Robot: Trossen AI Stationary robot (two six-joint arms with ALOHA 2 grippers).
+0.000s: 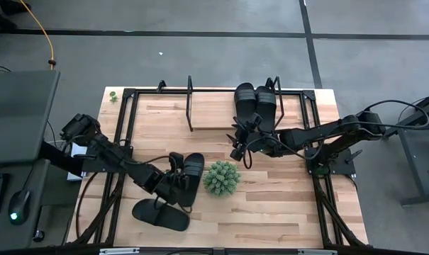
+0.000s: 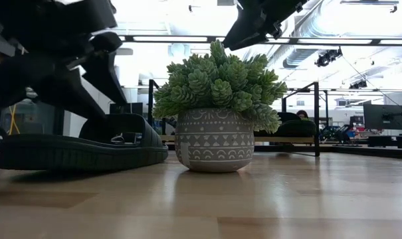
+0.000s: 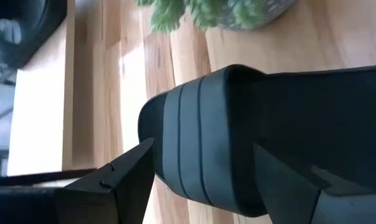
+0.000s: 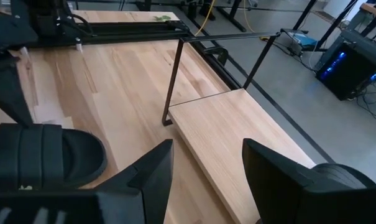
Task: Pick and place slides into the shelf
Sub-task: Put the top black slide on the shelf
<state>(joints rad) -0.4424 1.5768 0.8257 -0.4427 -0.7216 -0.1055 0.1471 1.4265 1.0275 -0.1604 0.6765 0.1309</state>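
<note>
Straddling the ribbed strap of a black slip-on slide (image 1: 190, 177) beside the spiky green plant (image 1: 221, 178) on the wooden surface (image 1: 271, 205), the left fingers (image 3: 122, 180), spread wide, should close squarely before lifting toward the low plank shelf (image 1: 214, 113), while the right fingers (image 4: 150, 174) hover parted above it.

The shelf (image 1: 207, 113) stands along the far edge of the table (image 1: 271, 212), its board stretching from the left end frame to the right. Two slides (image 1: 255, 103) lie side by side on the board's right part; the board's left part is bare. The plant (image 1: 221, 178) sits on the table nearer the front, about midway across. Just left of it lies a third slide (image 1: 191, 177), with the left gripper (image 1: 173, 178) over it, one finger on either side of its strap. A fourth slide (image 1: 161, 213) lies in front of that one, near the front left. The right gripper (image 1: 237, 142) hangs just in front of the two shelved slides.
</note>
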